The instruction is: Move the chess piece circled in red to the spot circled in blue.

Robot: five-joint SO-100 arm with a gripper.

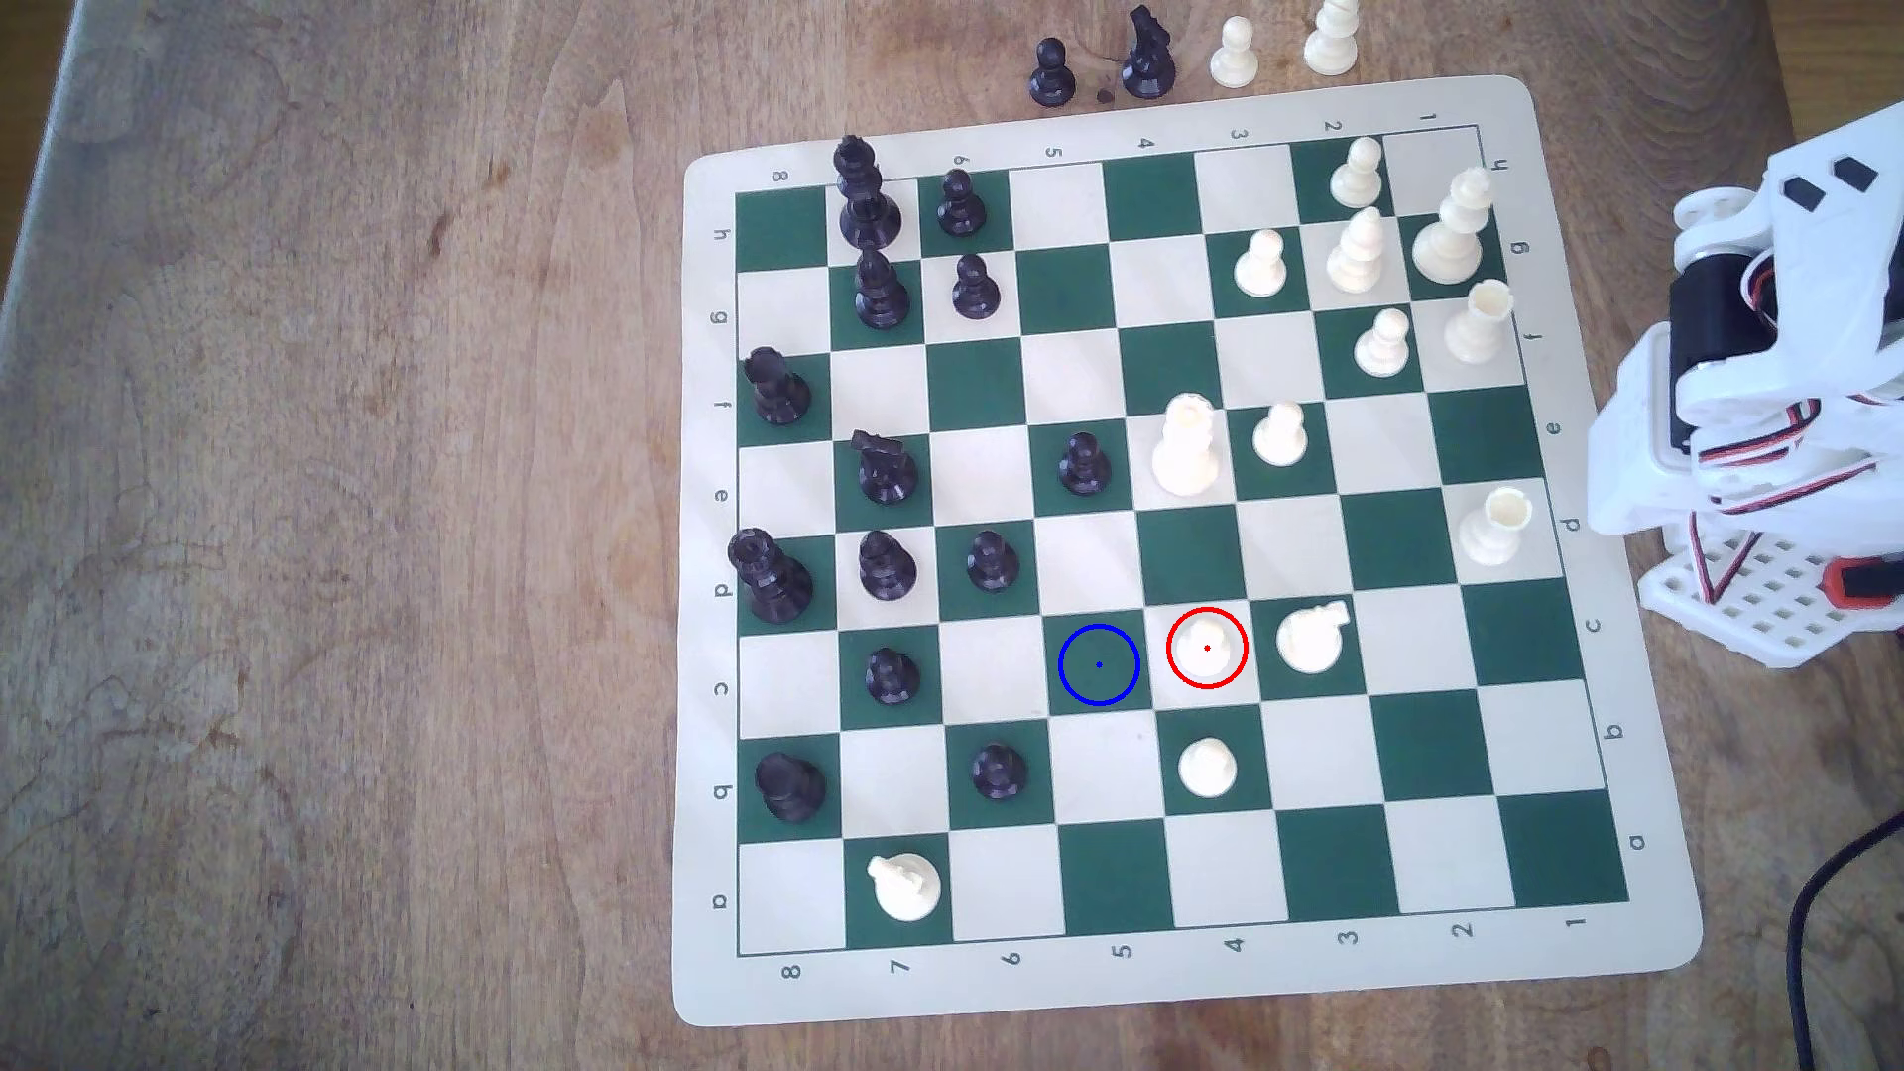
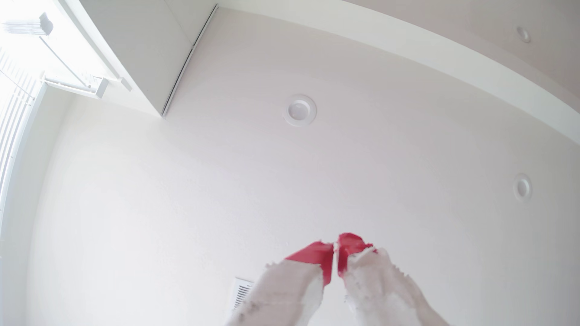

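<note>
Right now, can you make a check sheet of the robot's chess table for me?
Surface: wooden table with a green and cream chessboard lying flat.
Job's things: white pawn upright in the red ring; blue-ringed spot free, the next square toward the exterior view's left.
Clutter: black and white pieces all over the board; four spare pieces off the board's far edge.
Gripper: gripper points at the ceiling, red tips together, holding nothing.
Cables: black cable on the table by the arm; red and black wires on the arm.
Surroundings: ceiling lights, a vent, window blinds.
</note>
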